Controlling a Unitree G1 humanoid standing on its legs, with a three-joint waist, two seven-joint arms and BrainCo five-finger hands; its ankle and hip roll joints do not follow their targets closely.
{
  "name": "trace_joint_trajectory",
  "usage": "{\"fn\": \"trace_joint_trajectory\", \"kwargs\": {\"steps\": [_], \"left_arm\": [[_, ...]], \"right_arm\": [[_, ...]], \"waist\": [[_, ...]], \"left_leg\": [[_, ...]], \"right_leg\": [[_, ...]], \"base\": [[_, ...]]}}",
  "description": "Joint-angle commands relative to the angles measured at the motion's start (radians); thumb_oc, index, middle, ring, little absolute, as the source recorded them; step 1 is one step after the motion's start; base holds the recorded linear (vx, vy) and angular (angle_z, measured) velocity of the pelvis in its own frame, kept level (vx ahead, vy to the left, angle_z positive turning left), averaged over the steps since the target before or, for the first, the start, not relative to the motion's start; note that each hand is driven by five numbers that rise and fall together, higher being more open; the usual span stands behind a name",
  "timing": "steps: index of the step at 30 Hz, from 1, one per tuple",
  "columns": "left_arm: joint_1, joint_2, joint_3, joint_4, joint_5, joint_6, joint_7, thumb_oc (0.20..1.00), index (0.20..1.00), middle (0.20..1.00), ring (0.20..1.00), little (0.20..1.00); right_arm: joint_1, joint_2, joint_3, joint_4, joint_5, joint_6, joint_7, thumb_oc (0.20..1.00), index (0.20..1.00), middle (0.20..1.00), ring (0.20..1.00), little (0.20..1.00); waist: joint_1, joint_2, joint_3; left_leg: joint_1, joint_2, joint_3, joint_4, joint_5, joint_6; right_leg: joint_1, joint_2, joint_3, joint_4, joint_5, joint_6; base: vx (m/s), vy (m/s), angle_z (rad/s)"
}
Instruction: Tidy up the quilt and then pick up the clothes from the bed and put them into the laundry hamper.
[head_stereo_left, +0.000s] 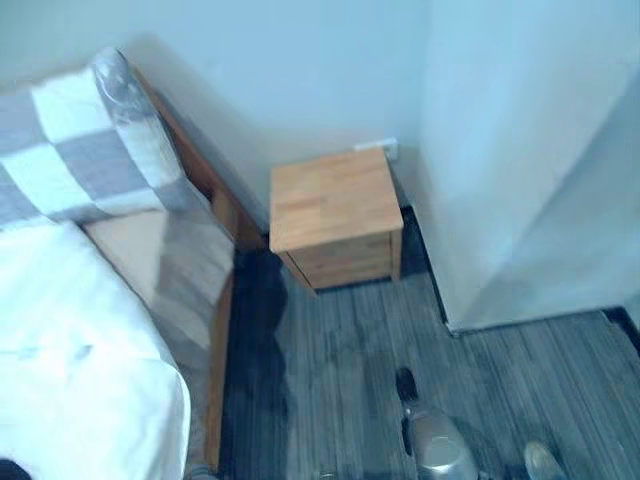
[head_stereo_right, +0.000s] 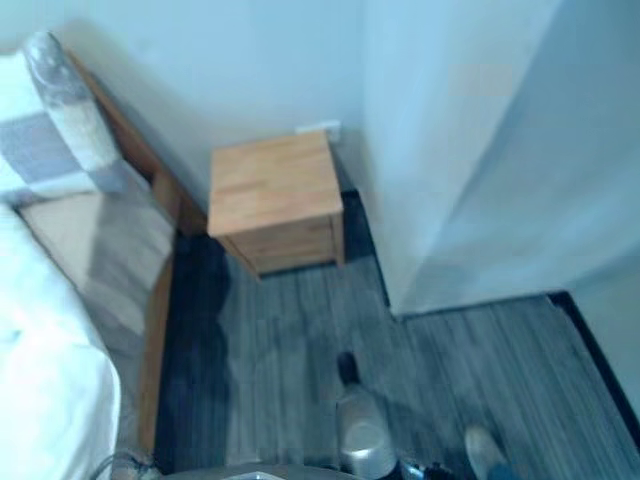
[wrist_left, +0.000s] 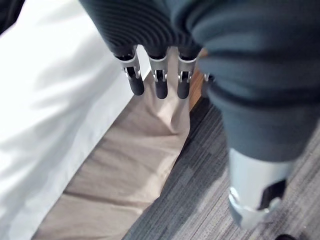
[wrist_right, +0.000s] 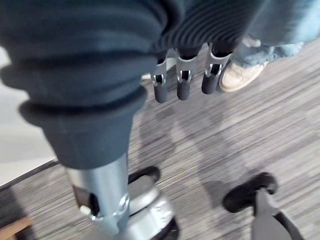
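Quilt (head_stereo_left: 70, 380), white, lies on the bed (head_stereo_left: 218, 330) at the scene's left, its edge hanging over the near-left part of the mattress. Beige sheet (head_stereo_left: 170, 260) shows bare between the quilt's edge and the wooden bed frame. Grey-and-white checked pillow (head_stereo_left: 90, 150) rests at the far left against the headboard. Part of a black garment shows on the bed at the left edge of view; no hamper can be made out.

Wooden nightstand (head_stereo_left: 335, 215) stands on the floor just right of the bed's head, against the pale wall (head_stereo_left: 300, 70), with a white socket plate (head_stereo_left: 378, 146) on the wall just behind it. Grey striped carpet (head_stereo_left: 500, 390) covers the floor right of the bed.

Left hand (wrist_left: 157, 75) hangs above the bed's side edge, over the beige sheet and next to the white quilt; fingers straight and relaxed, pointing down, holding nothing and touching nothing.

Right hand (wrist_right: 182, 75) hangs over the carpet, fingers likewise straight and loose, nothing in them. A person's tan shoe (wrist_right: 241, 76) and blue jeans leg (wrist_right: 272, 30) show on the carpet beyond the right hand's fingertips; the shoe also sits at the near right in the head views.
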Motion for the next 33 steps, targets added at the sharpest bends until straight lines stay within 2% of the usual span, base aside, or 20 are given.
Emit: {"fn": "trace_joint_trajectory", "kwargs": {"steps": [1, 4, 5, 6, 7, 9, 10, 11, 12, 13, 15, 16, 17, 20, 22, 24, 25, 26, 28, 33], "left_arm": [[0.040, 0.028, -0.013, -0.021, -0.022, 0.078, -0.067, 1.000, 1.000, 1.000, 1.000, 1.000], [0.059, 0.030, -0.009, -0.024, -0.065, -0.010, 0.002, 1.000, 1.000, 1.000, 1.000, 1.000], [0.060, 0.034, -0.006, -0.026, -0.070, -0.024, 0.004, 1.000, 1.000, 1.000, 1.000, 1.000], [0.059, 0.035, -0.005, -0.027, -0.071, -0.026, 0.003, 1.000, 1.000, 1.000, 1.000, 1.000], [0.051, 0.045, 0.003, -0.029, -0.111, -0.036, -0.042, 1.000, 1.000, 1.000, 1.000, 1.000], [0.058, 0.041, 0.017, -0.032, -0.133, -0.044, -0.059, 1.000, 1.000, 1.000, 1.000, 1.000], [0.062, 0.037, 0.019, -0.035, -0.082, -0.060, -0.044, 1.000, 1.000, 1.000, 1.000, 1.000], [0.058, 0.046, -0.002, -0.040, 0.012, -0.079, -0.023, 1.000, 1.000, 1.000, 1.000, 1.000], [0.048, 0.057, -0.028, -0.048, 0.063, -0.079, -0.034, 1.000, 1.000, 1.000, 1.000, 1.000], [0.038, 0.066, -0.051, -0.054, 0.095, -0.074, -0.034, 1.000, 1.000, 1.000, 1.000, 1.000], [0.020, 0.082, -0.101, -0.070, 0.082, -0.057, -0.015, 1.000, 1.000, 1.000, 1.000, 1.000], [0.010, 0.090, -0.105, -0.076, 0.053, -0.044, -0.017, 1.000, 1.000, 1.000, 1.000, 1.000], [-0.020, 0.099, -0.098, -0.092, -0.092, -0.003, -0.055, 1.000, 1.000, 1.000, 1.000, 1.000], [-0.032, 0.081, -0.078, -0.084, -0.172, 0.030, -0.011, 1.000, 1.000, 1.000, 1.000, 1.000], [-0.035, 0.088, -0.089, -0.080, -0.110, 0.011, -0.002, 1.000, 1.000, 1.000, 1.000, 1.000], [-0.034, 0.100, -0.107, -0.087, -0.148, 0.030, -0.033, 1.000, 1.000, 1.000, 1.000, 1.000], [-0.023, 0.099, -0.106, -0.081, -0.177, 0.052, -0.071, 1.000, 1.000, 1.000, 1.000, 1.000], [-0.001, 0.096, -0.092, -0.058, -0.136, 0.045, -0.100, 1.000, 1.000, 1.000, 1.000, 1.000], [0.020, 0.102, -0.080, -0.036, -0.057, 0.020, -0.112, 1.000, 1.000, 1.000, 1.000, 1.000], [0.039, 0.108, -0.070, -0.029, -0.034, 0.007, -0.119, 1.000, 1.000, 1.000, 1.000, 1.000]], "right_arm": [[-0.008, -0.062, -0.002, -0.043, 0.000, -0.027, 0.031, 1.000, 1.000, 1.000, 1.000, 1.000], [-0.042, -0.083, -0.021, -0.091, -0.043, -0.007, 0.050, 1.000, 1.000, 1.000, 1.000, 1.000], [-0.043, -0.084, -0.012, -0.098, -0.041, -0.009, 0.047, 1.000, 1.000, 1.000, 1.000, 1.000], [-0.044, -0.083, -0.011, -0.099, -0.042, -0.010, 0.047, 1.000, 1.000, 1.000, 1.000, 1.000], [-0.055, -0.088, 0.023, -0.107, -0.006, -0.015, 0.035, 1.000, 1.000, 1.000, 1.000, 1.000], [-0.065, -0.087, 0.034, -0.105, 0.016, -0.023, 0.028, 1.000, 1.000, 1.000, 1.000, 1.000], [-0.068, -0.081, 0.035, -0.102, 0.018, -0.026, 0.027, 1.000, 1.000, 1.000, 1.000, 1.000], [-0.055, -0.069, 0.030, -0.093, 0.021, -0.041, 0.020, 1.000, 1.000, 1.000, 1.000, 1.000], [-0.045, -0.065, 0.026, -0.089, 0.026, -0.043, 0.012, 1.000, 1.000, 1.000, 1.000, 1.000], [-0.039, -0.061, 0.026, -0.082, 0.025, -0.041, 0.007, 1.000, 1.000, 1.000, 1.000, 1.000], [-0.038, -0.047, 0.035, -0.050, -0.019, -0.026, -0.005, 1.000, 1.000, 1.000, 1.000, 1.000], [-0.037, -0.039, 0.042, -0.036, -0.045, -0.024, -0.008, 1.000, 1.000, 1.000, 1.000, 1.000], [-0.026, -0.015, 0.058, -0.011, -0.084, -0.023, -0.024, 1.000, 1.000, 1.000, 1.000, 1.000], [-0.017, -0.009, 0.071, -0.021, -0.118, -0.033, -0.021, 1.000, 1.000, 1.000, 1.000, 1.000], [-0.030, -0.007, 0.103, -0.046, -0.106, -0.039, -0.013, 1.000, 1.000, 1.000, 1.000, 1.000], [-0.043, -0.015, 0.121, -0.055, -0.065, -0.036, -0.011, 1.000, 1.000, 1.000, 1.000, 1.000], [-0.050, -0.015, 0.127, -0.053, -0.061, -0.037, -0.005, 1.000, 1.000, 1.000, 1.000, 1.000], [-0.052, -0.006, 0.128, -0.031, -0.053, -0.055, -0.001, 1.000, 1.000, 1.000, 1.000, 1.000], [-0.049, 0.005, 0.124, -0.018, -0.039, -0.061, 0.006, 1.000, 1.000, 1.000, 1.000, 1.000], [-0.047, 0.010, 0.127, -0.017, -0.045, -0.056, 0.013, 1.000, 1.000, 1.000, 1.000, 1.000]], "waist": [[0.020, -0.053, 0.015], [0.071, -0.046, 0.037], [0.083, -0.047, 0.042], [0.084, -0.049, 0.040], [0.115, -0.057, 0.045], [0.138, -0.058, 0.045], [0.146, -0.055, 0.038], [0.121, -0.055, 0.023], [0.102, -0.057, 0.012], [0.093, -0.057, 0.006], [0.096, -0.053, -0.004], [0.104, -0.049, -0.008], [0.131, -0.024, -0.012], [0.153, -0.007, -0.007], [0.155, -0.002, -0.001], [0.144, 0.000, -0.006], [0.134, -0.009, -0.017], [0.123, -0.022, -0.036], [0.119, -0.038, -0.052], [0.119, -0.047, -0.055]], "left_leg": [[-0.181, 0.042, 0.026, 0.168, 0.111, 0.046], [-0.259, 0.007, 0.045, -0.063, 0.126, 0.068], [-0.269, 0.003, 0.035, -0.146, 0.142, 0.071], [-0.270, 0.000, 0.035, -0.164, 0.150, 0.072], [-0.300, 0.011, -0.013, -0.330, 0.202, 0.065], [-0.288, 0.011, -0.054, -0.401, 0.201, 0.064], [-0.266, 0.014, -0.044, -0.431, 0.200, 0.063], [-0.238, 0.070, 0.132, -0.402, 0.181, 0.060], [-0.216, 0.093, 0.203, -0.379, 0.148, 0.057], [-0.205, 0.103, 0.241, -0.369, 0.135, 0.062], [-0.201, 0.089, 0.235, -0.355, 0.101, 0.079], [-0.203, 0.079, 0.223, -0.364, 0.101, 0.087], [-0.192, 0.031, 0.148, -0.448, 0.147, 0.125], [-0.155, -0.032, 0.056, -0.503, 0.147, 0.156], [-0.131, -0.055, -0.025, -0.529, 0.144, 0.159], [-0.129, -0.071, -0.120, -0.534, 0.137, 0.160], [-0.120, -0.095, -0.205, -0.545, 0.125, 0.171], [-0.107, -0.126, -0.307, -0.559, 0.111, 0.183], [-0.091, -0.137, -0.362, -0.571, 0.105, 0.183], [-0.080, -0.131, -0.366, -0.570, 0.097, 0.179]], "right_leg": [[0.004, -0.053, 0.042, 0.015, -0.057, 0.083], [0.100, -0.063, 0.029, -0.030, -0.089, 0.097], [0.120, -0.062, 0.033, -0.035, -0.091, 0.103], [0.120, -0.064, 0.034, -0.036, -0.089, 0.104], [0.153, -0.059, 0.051, -0.047, -0.104, 0.108], [0.169, -0.063, 0.054, -0.045, -0.120, 0.115], [0.172, -0.070, 0.040, -0.032, -0.133, 0.123], [0.175, -0.103, -0.059, 0.016, -0.163, 0.127], [0.186, -0.121, -0.094, 0.039, -0.190, 0.130], [0.190, -0.131, -0.119, 0.060, -0.205, 0.129], [0.191, -0.147, -0.140, 0.139, -0.262, 0.129], [0.193, -0.152, -0.139, 0.170, -0.282, 0.133], [0.128, -0.179, -0.125, 0.341, -0.281, 0.139], [0.026, -0.229, -0.095, 0.550, -0.228, 0.132], [-0.019, -0.183, -0.055, 0.503, -0.213, 0.122], [-0.022, -0.106, 0.004, 0.358, -0.226, 0.123], [-0.018, -0.063, 0.099, 0.215, -0.191, 0.136], [-0.009, -0.017, 0.233, 0.114, -0.133, 0.150], [0.006, 0.010, 0.311, 0.038, -0.083, 0.161], [0.008, 0.014, 0.316, 0.012, -0.062, 0.166]], "base": [[0.28, 0.043, -0.33], [0.29, 0.134, -0.26], [0.19, 0.097, -0.17], [0.25, 0.139, -0.31], [0.23, 0.134, -0.20], [0.24, 0.156, -0.12], [0.22, 0.217, -0.58], [0.24, 0.253, -0.69], [0.19, 0.256, -0.51], [0.18, 0.217, 0.27], [0.19, 0.276, 1.13], [0.23, 0.448, 1.20], [0.16, 0.362, 0.77], [0.17, 0.290, 1.02], [0.12, -0.064, 1.07], [0.18, -0.227, 1.66], [0.43, -0.346, 3.42], [0.44, -0.345, 3.36], [0.32, -0.228, 2.47], [0.11, -0.077, 0.91]]}}
